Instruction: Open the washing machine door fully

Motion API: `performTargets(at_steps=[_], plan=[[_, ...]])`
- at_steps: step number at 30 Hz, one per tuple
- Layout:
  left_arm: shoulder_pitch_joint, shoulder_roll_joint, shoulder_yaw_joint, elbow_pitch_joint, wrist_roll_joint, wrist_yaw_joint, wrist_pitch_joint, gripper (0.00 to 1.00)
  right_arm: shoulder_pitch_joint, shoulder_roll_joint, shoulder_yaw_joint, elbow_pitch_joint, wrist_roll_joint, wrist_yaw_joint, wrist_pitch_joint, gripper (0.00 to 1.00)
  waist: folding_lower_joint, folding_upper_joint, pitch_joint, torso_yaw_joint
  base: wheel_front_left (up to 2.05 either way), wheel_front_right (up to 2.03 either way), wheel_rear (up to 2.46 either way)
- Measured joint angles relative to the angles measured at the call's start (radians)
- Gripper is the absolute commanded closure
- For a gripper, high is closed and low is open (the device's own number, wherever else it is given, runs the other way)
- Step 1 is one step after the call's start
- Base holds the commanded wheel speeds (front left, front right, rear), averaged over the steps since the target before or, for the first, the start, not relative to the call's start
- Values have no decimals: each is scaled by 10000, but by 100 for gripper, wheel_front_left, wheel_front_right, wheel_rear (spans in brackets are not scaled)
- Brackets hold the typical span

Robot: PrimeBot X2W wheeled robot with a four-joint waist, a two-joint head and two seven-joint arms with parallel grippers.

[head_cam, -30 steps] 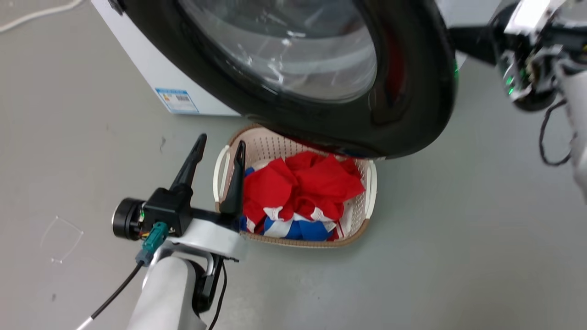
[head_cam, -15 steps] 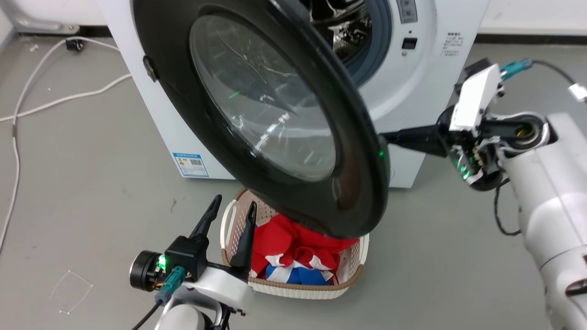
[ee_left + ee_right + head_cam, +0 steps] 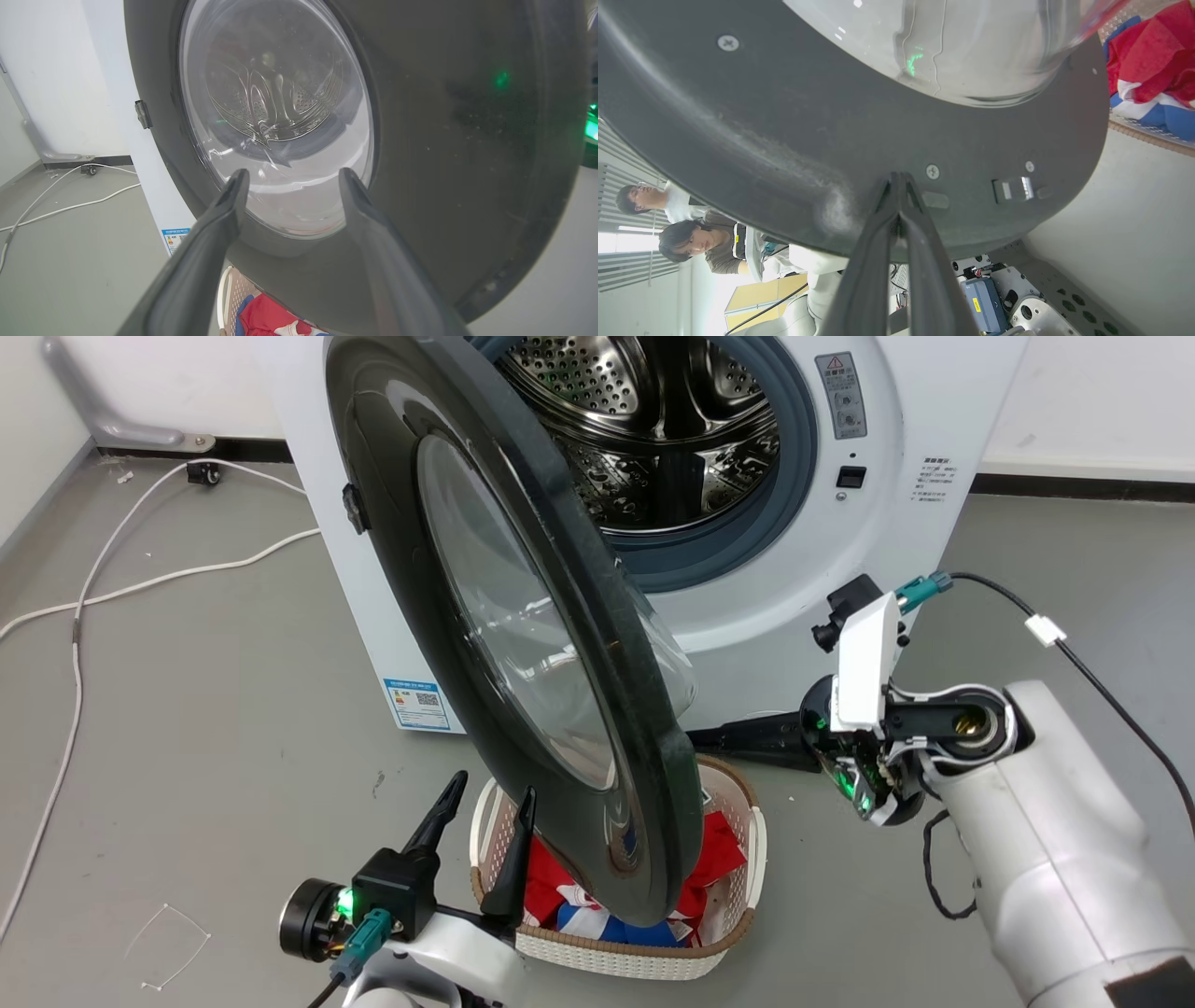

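The washing machine door (image 3: pixel 551 709), a glossy black disc with a clear glass bowl, stands swung out from the white washing machine (image 3: pixel 896 551) and is almost edge-on in the head view. Its hinge is on the left, and the steel drum (image 3: pixel 653 420) is exposed. My right gripper (image 3: pixel 709 740) is shut with nothing in it. Its fingertips (image 3: pixel 896 179) press on the door's inner face (image 3: pixel 784 140) near the latch (image 3: pixel 1013 189). My left gripper (image 3: pixel 495 786) is open, low in front of the door's outer face (image 3: pixel 467 140), and its fingers (image 3: pixel 233 196) are apart from the door.
A beige laundry basket (image 3: pixel 728 933) with red and blue clothes (image 3: pixel 719 840) sits on the floor under the door's lower edge. White cables (image 3: pixel 140 583) trail across the floor at the left. In the right wrist view, two people (image 3: pixel 668 219) are behind the door.
The head camera has tilted up. The door has swung further away from the machine's opening, exposing the drum. My right gripper has followed along the door's inner side. The left gripper has stayed by the basket.
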Motion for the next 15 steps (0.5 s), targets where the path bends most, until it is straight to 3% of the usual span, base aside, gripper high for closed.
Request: performTargets(at_steps=[6,15], plan=[[20,0,-10,-15,-92,44,0,0,916,52,-249,-1411,127,-2,-1106,100,1,0,37,-52,0,0,0],[23,6,211,-90,-190,150,0,0,2512,-663,-1534,-3003,-1513,0,-6426,100,1,0,20,-241,0,0,0]])
